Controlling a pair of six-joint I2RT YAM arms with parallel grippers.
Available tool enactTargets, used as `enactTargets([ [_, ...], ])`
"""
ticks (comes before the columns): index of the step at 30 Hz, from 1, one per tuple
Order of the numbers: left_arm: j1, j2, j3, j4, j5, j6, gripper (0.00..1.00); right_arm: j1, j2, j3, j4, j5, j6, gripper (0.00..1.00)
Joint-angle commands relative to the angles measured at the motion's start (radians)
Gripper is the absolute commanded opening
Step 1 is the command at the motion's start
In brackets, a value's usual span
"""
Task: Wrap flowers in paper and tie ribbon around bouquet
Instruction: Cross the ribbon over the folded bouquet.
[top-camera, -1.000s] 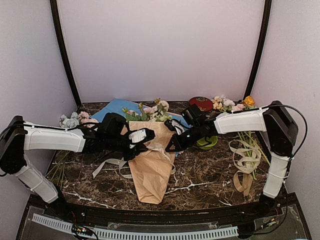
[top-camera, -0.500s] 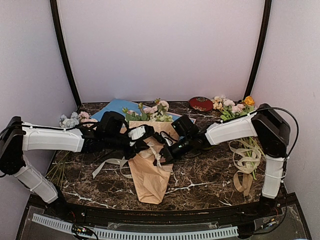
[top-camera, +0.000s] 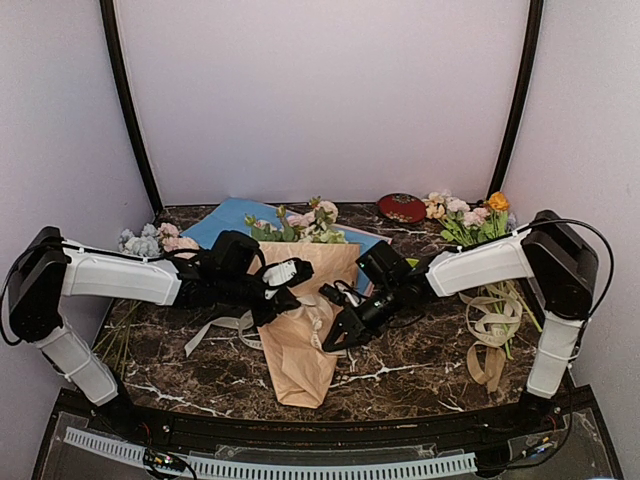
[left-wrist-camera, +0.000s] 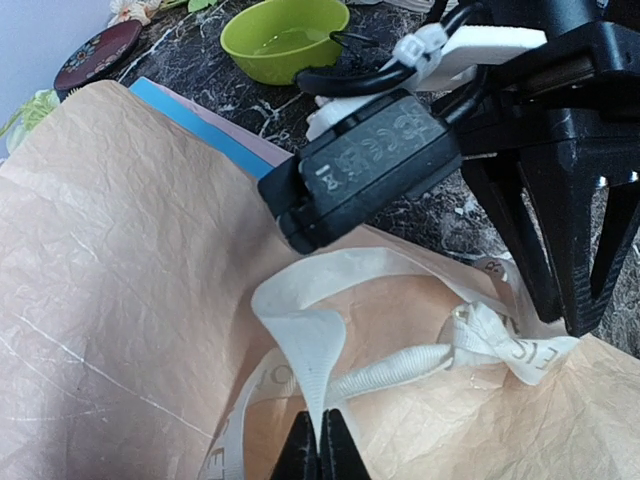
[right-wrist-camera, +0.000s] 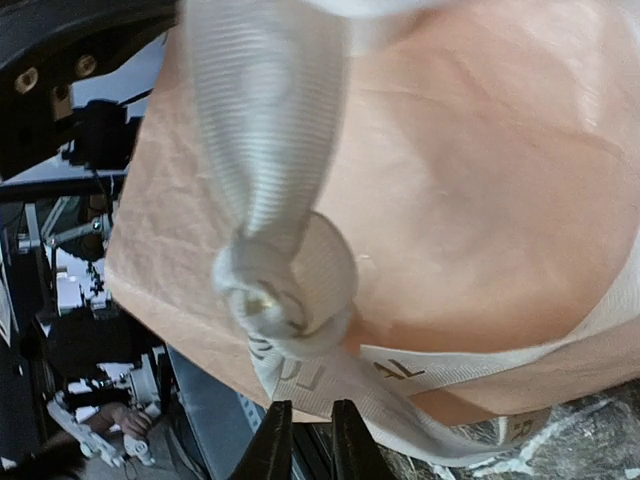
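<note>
While my left tool pinches a fold of the ribbon between fully closed tips, my right tool stands only a crack apart, its tips just under the ribbon's knot; I cannot tell whether they touch it. The ribbon is flat, ribbed cream weave with small dark lettering, looped and twisted across the paper, which is tan, matte and finely crinkled. The bouquet lies mid-tabletop between my arms, a cone narrowing toward me, with the flowers, pink-cream blooms and green leaves, at its wide far end. The tabletop is dark veined marble.
</note>
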Motion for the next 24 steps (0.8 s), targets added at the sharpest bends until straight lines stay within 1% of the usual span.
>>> enactTargets([
  [1,-0.001,0.010,0.024,0.005,-0.002,-0.008,0.00,-0.036,0.021,0.045,-0.139,0.114,-0.026,0.22],
  [5,-0.002,0.018,0.026,0.005,-0.006,-0.009,0.00,-0.049,-0.029,0.085,-0.180,0.227,-0.024,0.26],
  [7,-0.002,0.018,0.029,0.006,0.000,-0.011,0.00,-0.051,-0.063,0.117,-0.212,0.313,-0.019,0.29],
  [9,-0.002,0.013,0.029,0.005,0.007,-0.013,0.00,-0.050,-0.101,0.114,-0.235,0.375,-0.015,0.30],
  [12,-0.002,-0.009,0.028,0.009,0.028,-0.012,0.00,-0.052,-0.159,0.099,-0.217,0.458,-0.001,0.30],
  [14,-0.002,-0.026,0.028,0.014,0.047,-0.016,0.00,-0.058,-0.165,0.102,-0.186,0.494,-0.012,0.33],
  [16,-0.002,-0.041,0.027,0.018,0.064,-0.018,0.00,-0.061,-0.124,0.154,-0.183,0.530,-0.061,0.36],
  [19,-0.002,-0.057,0.025,0.025,0.079,-0.016,0.00,-0.063,-0.026,0.254,-0.227,0.594,-0.135,0.37],
  [21,-0.002,-0.067,0.025,0.024,0.077,-0.014,0.00,-0.061,0.027,0.295,-0.236,0.571,-0.163,0.38],
  [24,-0.001,-0.081,0.020,0.025,0.060,-0.007,0.00,-0.059,0.066,0.299,-0.225,0.542,-0.162,0.39],
])
